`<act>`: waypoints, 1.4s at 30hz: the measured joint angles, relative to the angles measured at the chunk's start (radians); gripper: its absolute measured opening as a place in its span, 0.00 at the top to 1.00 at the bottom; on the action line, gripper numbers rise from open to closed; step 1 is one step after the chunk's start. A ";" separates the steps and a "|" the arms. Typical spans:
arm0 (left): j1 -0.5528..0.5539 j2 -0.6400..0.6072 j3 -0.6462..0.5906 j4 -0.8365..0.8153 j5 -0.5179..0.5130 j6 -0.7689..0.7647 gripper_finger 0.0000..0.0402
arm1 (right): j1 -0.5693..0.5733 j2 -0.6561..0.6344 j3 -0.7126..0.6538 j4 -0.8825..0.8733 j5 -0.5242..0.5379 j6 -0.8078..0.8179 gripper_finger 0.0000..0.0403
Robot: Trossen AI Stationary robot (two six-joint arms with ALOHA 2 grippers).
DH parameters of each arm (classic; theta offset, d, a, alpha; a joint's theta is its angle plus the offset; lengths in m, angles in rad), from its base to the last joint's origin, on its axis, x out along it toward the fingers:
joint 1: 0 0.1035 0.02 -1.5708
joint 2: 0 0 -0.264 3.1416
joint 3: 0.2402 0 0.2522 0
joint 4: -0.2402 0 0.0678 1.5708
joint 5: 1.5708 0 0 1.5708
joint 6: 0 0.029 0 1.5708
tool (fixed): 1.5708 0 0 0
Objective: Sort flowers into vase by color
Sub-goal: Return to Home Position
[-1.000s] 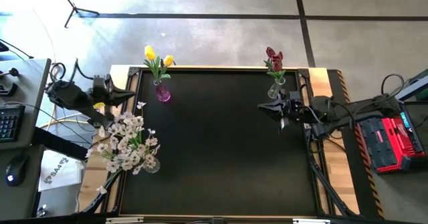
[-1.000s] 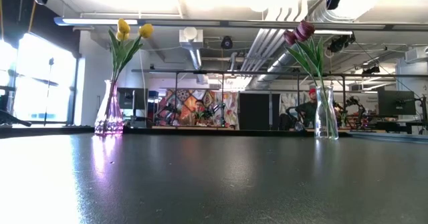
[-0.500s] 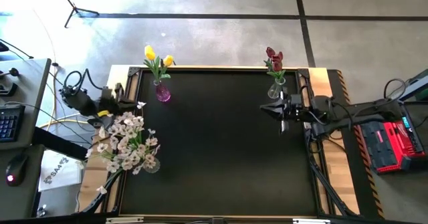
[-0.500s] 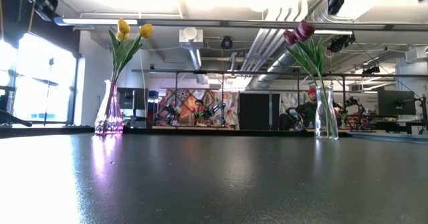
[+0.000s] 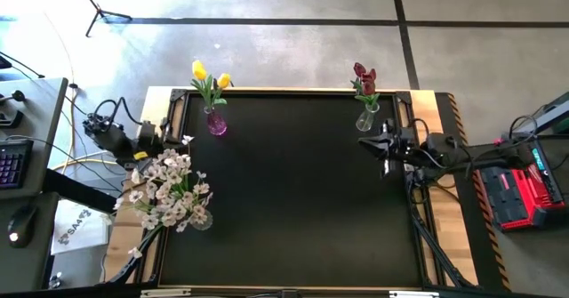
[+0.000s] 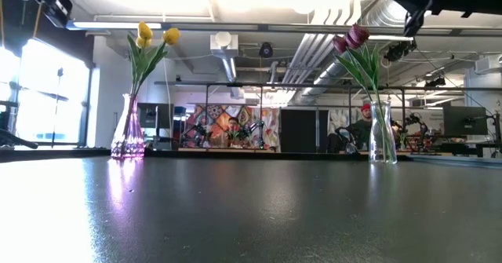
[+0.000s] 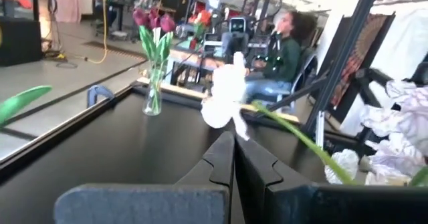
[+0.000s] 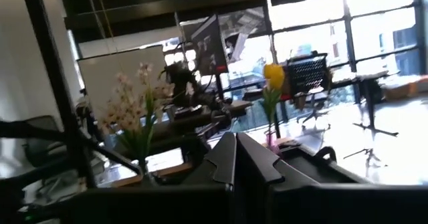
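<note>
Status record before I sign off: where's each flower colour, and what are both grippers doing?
yellow tulips: in pink vase, far left corner
red tulips: in clear vase, far right corner
white blossoms: bunched together at left edge
left gripper: jaws shut, empty, at left edge beside white blossoms
right gripper: jaws shut, empty, at right edge near red tulips

An open industrial lab: exposed ceiling ducts (image 6: 328,47), taped concrete floor (image 5: 293,53), a person (image 7: 282,53) seated among equipment.
</note>
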 joint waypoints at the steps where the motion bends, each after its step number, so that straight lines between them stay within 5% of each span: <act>1: 0.000 0.000 -0.015 0.023 0.000 0.005 1.00 | 0.000 -0.019 0.000 -0.013 0.011 -0.012 1.00; 16: 0.025 -0.002 -0.191 0.208 0.025 0.005 1.00 | 0.000 -0.079 0.000 -0.141 0.014 0.010 1.00; 27: 0.183 -0.002 -0.367 0.422 0.202 0.024 1.00 | 0.000 -0.079 0.000 -0.141 -0.002 0.003 1.00; 37: 0.360 -0.002 -0.379 0.365 0.293 0.117 1.00 | 0.000 -0.076 -0.001 -0.166 -0.050 0.035 1.00; 42: 0.469 -0.002 -0.379 0.348 0.468 0.070 1.00 | 0.000 -0.063 -0.094 -0.052 -0.050 0.066 1.00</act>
